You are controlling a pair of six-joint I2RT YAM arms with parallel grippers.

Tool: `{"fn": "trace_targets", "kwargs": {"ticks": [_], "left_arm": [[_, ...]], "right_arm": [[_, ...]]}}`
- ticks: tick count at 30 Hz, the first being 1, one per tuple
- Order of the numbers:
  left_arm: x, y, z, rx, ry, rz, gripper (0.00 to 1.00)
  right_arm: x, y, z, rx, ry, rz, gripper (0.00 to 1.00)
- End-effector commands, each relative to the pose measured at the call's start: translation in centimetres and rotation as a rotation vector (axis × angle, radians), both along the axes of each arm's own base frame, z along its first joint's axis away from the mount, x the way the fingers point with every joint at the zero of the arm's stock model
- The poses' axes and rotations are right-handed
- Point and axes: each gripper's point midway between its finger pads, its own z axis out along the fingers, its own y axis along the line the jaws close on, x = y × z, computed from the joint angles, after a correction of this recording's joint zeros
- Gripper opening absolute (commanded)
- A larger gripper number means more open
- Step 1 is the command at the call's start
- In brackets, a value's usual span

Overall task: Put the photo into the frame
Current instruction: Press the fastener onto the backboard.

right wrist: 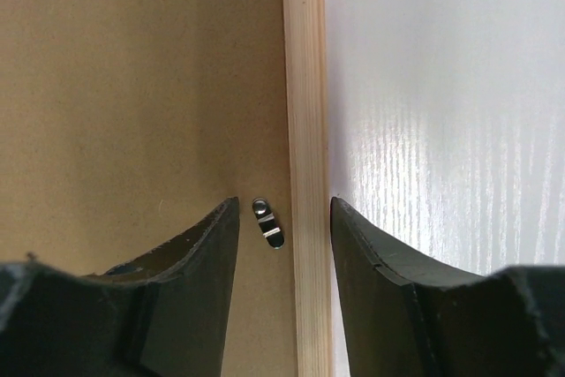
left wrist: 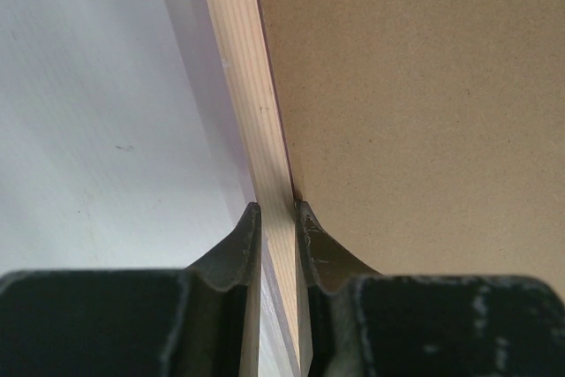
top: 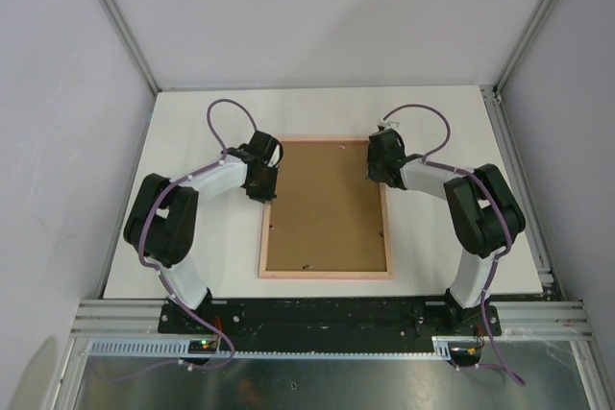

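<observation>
The frame (top: 327, 275) lies flat on the table (top: 192, 122), back side up, its pale wood rails enclosing the brown backing board (top: 327, 204). The photo is not visible in any view; whether it sits under the board cannot be told.

Left gripper (left wrist: 276, 218): jaws nearly closed, pinching the frame's left rail (left wrist: 256, 112) near the middle, one finger on the outer edge and one on the board side.

Right gripper (right wrist: 284, 209): jaws apart, straddling the right rail (right wrist: 305, 86) without gripping it. A small metal turn-tab (right wrist: 267, 222) sits between the fingers, just inside the rail.

Handling assessment:
- The frame appears light and stiff, but the rails are thin, so a one-sided lift would probably rack the corners.
- If a glazing sheet lies beneath, it is fragile, though none is visible.
- The backing board looks rigid, thin and matte, offering fair friction.

Recommended hold: take the rails across their width, on opposite sides, as positioned here. Keep fingers off the tabs unless turning them.
</observation>
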Motion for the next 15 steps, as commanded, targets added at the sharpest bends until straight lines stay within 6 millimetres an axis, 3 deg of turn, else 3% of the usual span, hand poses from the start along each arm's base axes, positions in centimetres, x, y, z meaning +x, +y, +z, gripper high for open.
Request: {"fn": "trace_targets", "kwargs": {"ticks": [1, 10, 15], "left_arm": [[-2.9, -0.3, -0.7, 0.002, 0.088, -0.074, 0.00], [-2.8, -0.3, -0.7, 0.002, 0.087, -0.073, 0.00], [-2.8, -0.3, -0.8, 0.004, 0.089, -0.071, 0.00]], "right_arm": [[-1.2, 0.1, 0.3, 0.019, 0.020, 0.023, 0.50], [-1.8, -0.1, -0.4, 0.030, 0.033, 0.028, 0.44], [-2.0, -0.3, -0.7, 0.033, 0.041, 0.028, 0.31]]}}
